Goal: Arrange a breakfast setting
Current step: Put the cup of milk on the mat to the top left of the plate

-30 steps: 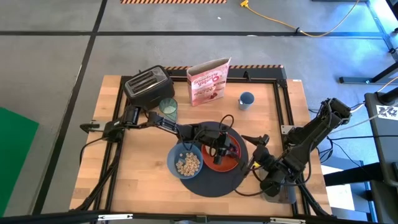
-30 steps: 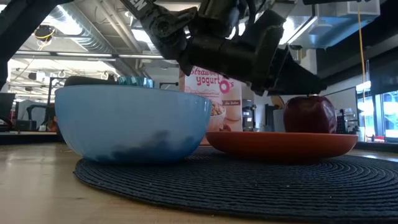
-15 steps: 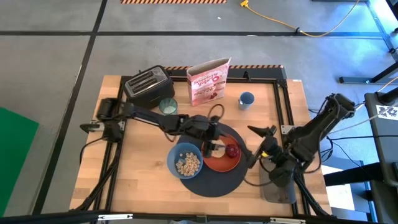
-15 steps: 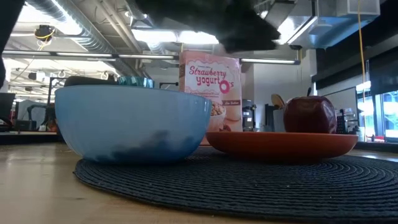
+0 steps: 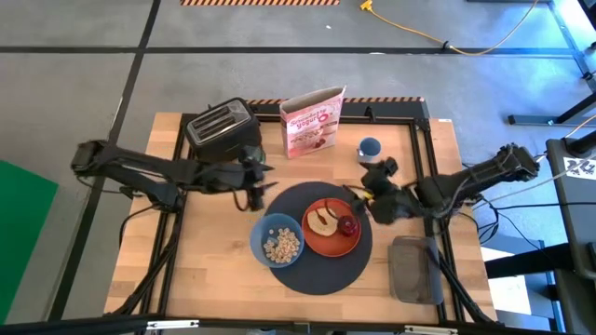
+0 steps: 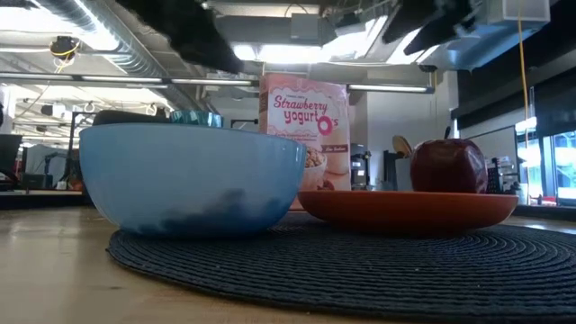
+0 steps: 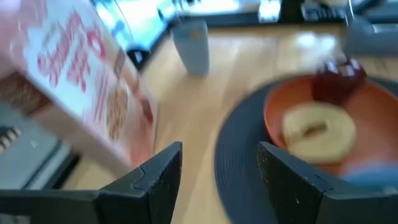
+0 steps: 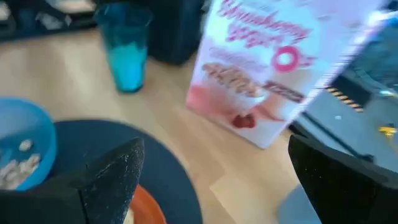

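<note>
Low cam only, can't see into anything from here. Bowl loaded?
Observer: Yes, the blue bowl holds cereal pieces.
Operator: Plate, just the apple?
Observer: No, a bagel half lies on the orange plate beside the small red apple.
Operator: Tools?
Observer: Both open and empty: left tool just off the mat on the toaster side, right tool at the mat's right edge by the plate.

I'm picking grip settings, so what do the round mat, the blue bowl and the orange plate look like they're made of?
Mat: dark woven cord, matte, concentric ribs visible. Blue bowl: smooth, slightly glossy, probably plastic or glazed ceramic. Orange plate: smooth, satin sheen, likely plastic.
</note>
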